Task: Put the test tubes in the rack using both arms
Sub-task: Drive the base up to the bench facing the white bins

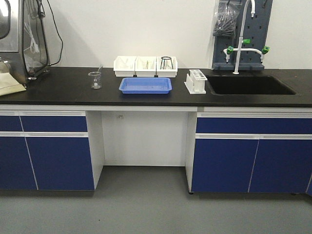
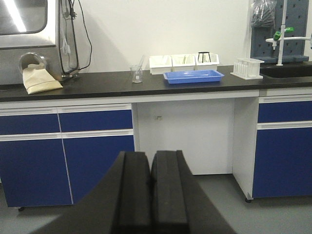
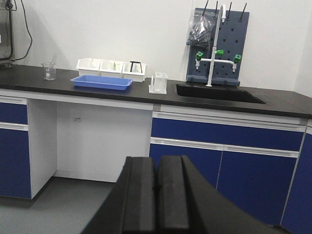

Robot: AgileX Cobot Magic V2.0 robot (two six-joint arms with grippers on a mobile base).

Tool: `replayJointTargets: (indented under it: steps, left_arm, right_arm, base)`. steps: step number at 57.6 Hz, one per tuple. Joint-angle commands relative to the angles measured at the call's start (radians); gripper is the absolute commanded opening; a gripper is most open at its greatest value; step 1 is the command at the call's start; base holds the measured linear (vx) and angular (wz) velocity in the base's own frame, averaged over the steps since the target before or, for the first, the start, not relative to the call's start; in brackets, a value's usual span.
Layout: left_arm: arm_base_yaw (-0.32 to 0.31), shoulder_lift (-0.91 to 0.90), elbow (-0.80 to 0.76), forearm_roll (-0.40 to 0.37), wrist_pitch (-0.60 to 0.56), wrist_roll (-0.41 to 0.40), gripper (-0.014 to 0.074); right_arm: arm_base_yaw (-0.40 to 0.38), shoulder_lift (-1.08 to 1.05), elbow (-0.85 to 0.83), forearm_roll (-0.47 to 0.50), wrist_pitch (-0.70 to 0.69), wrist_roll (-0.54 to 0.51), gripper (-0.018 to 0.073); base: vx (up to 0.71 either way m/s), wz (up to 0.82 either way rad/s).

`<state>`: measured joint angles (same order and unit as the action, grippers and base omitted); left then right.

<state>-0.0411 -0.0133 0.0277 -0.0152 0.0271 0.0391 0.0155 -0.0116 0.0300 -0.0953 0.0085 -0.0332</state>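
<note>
The white rack (image 1: 196,81) stands on the black counter (image 1: 63,90), between the blue tray (image 1: 145,85) and the sink (image 1: 248,85). It also shows small and far off in both wrist views, rack (image 2: 247,68) and rack (image 3: 159,83). The test tubes are too small to make out from here. My left gripper (image 2: 151,157) is shut with nothing in it, at about counter height and well short of the counter. My right gripper (image 3: 157,161) is likewise shut and empty, facing the blue cabinets. Neither arm shows in the front view.
Three white bins (image 1: 145,66) line the wall behind the tray. A clear beaker (image 1: 95,80) stands to their left, and a metal machine (image 1: 24,39) fills the far left. A white tap (image 1: 241,48) rises behind the sink. Blue cabinets (image 1: 53,156) flank a knee gap.
</note>
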Motion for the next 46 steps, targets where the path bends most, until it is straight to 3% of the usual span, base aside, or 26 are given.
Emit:
replayJointTargets:
  steps: [1,46]
  left_arm:
    - [0.003,-0.002,-0.026,-0.007,-0.087,-0.004,-0.0004]
    - [0.003,-0.002,-0.026,-0.007,-0.087,-0.004,-0.0004]
  right_arm:
    - [-0.006,-0.010,0.014,-0.004,-0.079,-0.004,-0.0008]
    - [-0.006,-0.010,0.014,-0.004,-0.079,-0.004,-0.0008]
  base:
    - [0.03,-0.02]
    - [0.15,0.04]
